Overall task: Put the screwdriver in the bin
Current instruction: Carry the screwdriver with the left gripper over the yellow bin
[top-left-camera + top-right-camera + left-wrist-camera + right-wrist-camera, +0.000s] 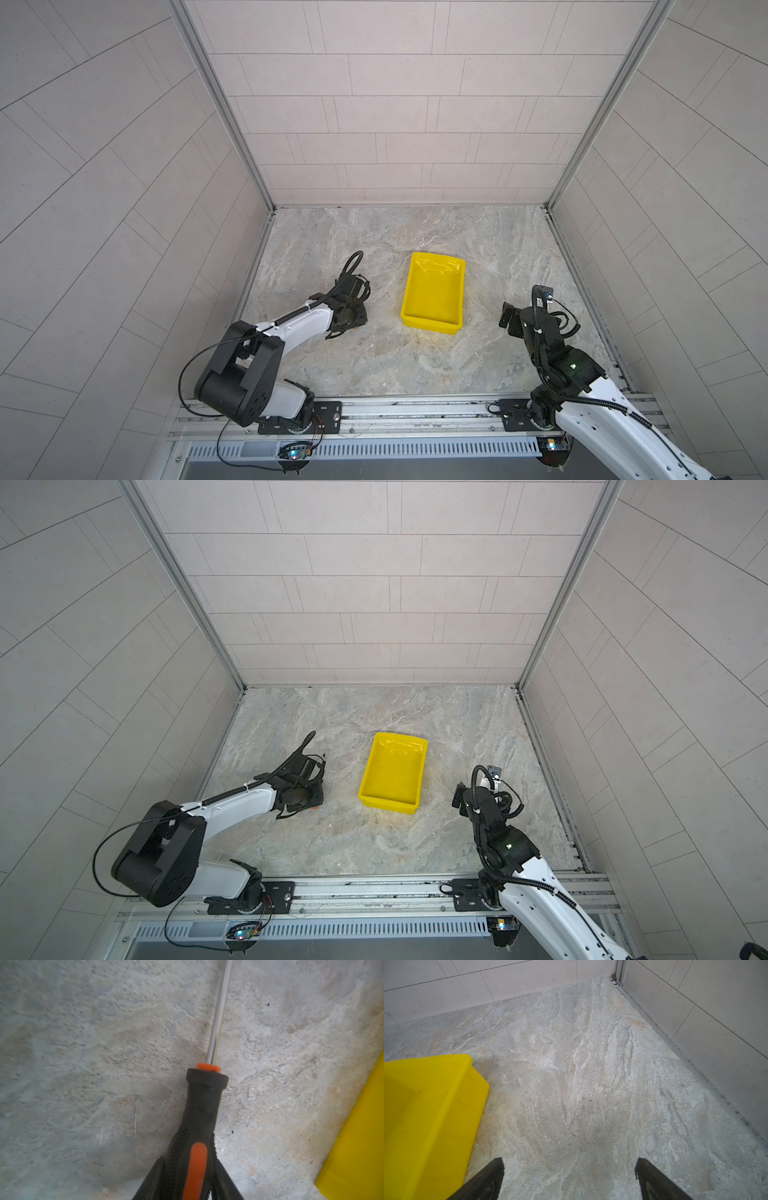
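Screwdriver (198,1124): black handle, orange stripe and collar, thin metal shaft; down at table (415,365) level, left of bin (432,297), by its near-left corner, outside it, not touching; whether lifted, cannot tell.
Top views: screwdriver almost fully hidden beneath the gripper holding it.
Left gripper (190,1169): pressed together on the screwdriver handle, one finger either side of the textured grip.
Right gripper (569,1169): fingers spread wide, only bare table between them; hangs just right of bin's near end, apart from it.
Bin: bright yellow glossy tray, rolled rim, mid table, long sides running near to far.
Table: grey-beige stone pattern.
Walls (395,104): pale tiled panels left, right, far.
Rail (415,411): metal, along near edge.
Writing: none can be made out on handle, bin or grippers.
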